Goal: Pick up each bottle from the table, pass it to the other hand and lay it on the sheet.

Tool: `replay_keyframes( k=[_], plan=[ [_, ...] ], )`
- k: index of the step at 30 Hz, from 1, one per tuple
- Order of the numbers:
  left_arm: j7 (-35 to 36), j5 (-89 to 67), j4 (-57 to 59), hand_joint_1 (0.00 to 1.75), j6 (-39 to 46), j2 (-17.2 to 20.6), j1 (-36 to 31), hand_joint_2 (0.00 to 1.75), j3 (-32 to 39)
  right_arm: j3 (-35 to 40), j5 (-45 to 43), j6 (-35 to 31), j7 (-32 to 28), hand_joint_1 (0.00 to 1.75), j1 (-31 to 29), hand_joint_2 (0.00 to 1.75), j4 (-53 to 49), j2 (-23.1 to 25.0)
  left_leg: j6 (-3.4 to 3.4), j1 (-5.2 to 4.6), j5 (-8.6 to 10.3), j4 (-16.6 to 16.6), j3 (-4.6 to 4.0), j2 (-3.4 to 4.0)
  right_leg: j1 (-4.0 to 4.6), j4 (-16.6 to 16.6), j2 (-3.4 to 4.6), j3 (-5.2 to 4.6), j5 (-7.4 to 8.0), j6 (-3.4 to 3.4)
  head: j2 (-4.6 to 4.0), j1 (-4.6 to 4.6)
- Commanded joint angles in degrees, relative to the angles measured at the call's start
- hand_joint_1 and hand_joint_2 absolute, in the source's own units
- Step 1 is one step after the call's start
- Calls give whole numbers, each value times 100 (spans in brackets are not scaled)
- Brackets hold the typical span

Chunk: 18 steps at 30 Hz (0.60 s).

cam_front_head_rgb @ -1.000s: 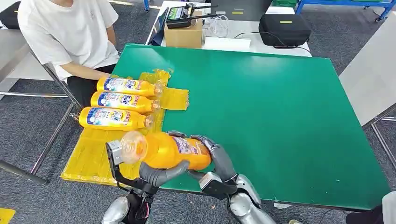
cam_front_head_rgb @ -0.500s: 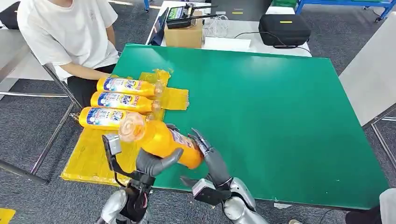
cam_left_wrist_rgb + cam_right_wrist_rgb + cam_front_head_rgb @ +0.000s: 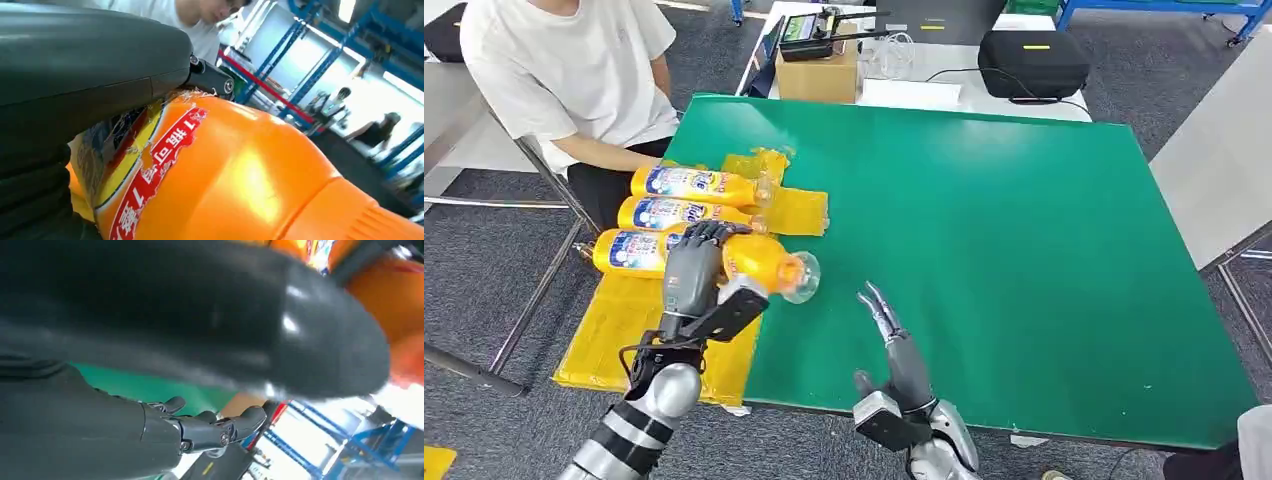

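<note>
My left hand (image 3: 692, 272) grips an orange bottle (image 3: 759, 262) around its body and holds it sideways over the yellow sheet (image 3: 624, 330), cap end toward the green table (image 3: 984, 230). The left wrist view shows the bottle's (image 3: 240, 175) orange shoulder and red label close up under my fingers. Three more orange bottles lie side by side on the sheet: one at the back (image 3: 694, 183), one in the middle (image 3: 679, 213), and a front one (image 3: 629, 250) partly behind my left hand. My right hand (image 3: 894, 335) is open above the table's near edge, fingers stretched out and holding nothing.
A seated person in a white shirt (image 3: 574, 70) is at the table's far left corner, close to the sheet. A cardboard box (image 3: 817, 75) and a black case (image 3: 1032, 62) sit on a white table behind. Most of the green surface to the right is bare.
The bottle went from both hands to my left hand alone, which turned it and carried it left over the sheet. My right hand let go and stayed about where it was, open.
</note>
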Motion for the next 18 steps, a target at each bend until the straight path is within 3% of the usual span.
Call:
replay_keyframes(
  k=[1,9,15,18],
  plan=[
    [1010,-1764,604,175,-508,242,-262,175,-200,-679,-157,279,-22,0,444,0,-315,116,10,1,1,-10,9,-21,4,-7,-16,14,-4,-19,0,4],
    [1647,-3182,-713,175,-495,272,1004,175,202,-1181,-320,156,-1,0,898,0,-736,116,15,0,-7,-13,11,-1,3,-11,4,15,-6,-19,0,2],
    [1773,-3637,-1171,175,-345,146,1347,175,327,-1347,-414,56,51,0,1036,0,-786,140,17,3,-8,-10,5,-6,9,-12,-1,9,-5,-25,0,2],
    [1784,-3611,-914,175,-587,44,1190,175,289,-1360,-495,171,25,0,1039,0,-772,162,13,2,-5,-5,-4,-12,5,-8,-8,1,-4,-17,0,4]
  ],
)
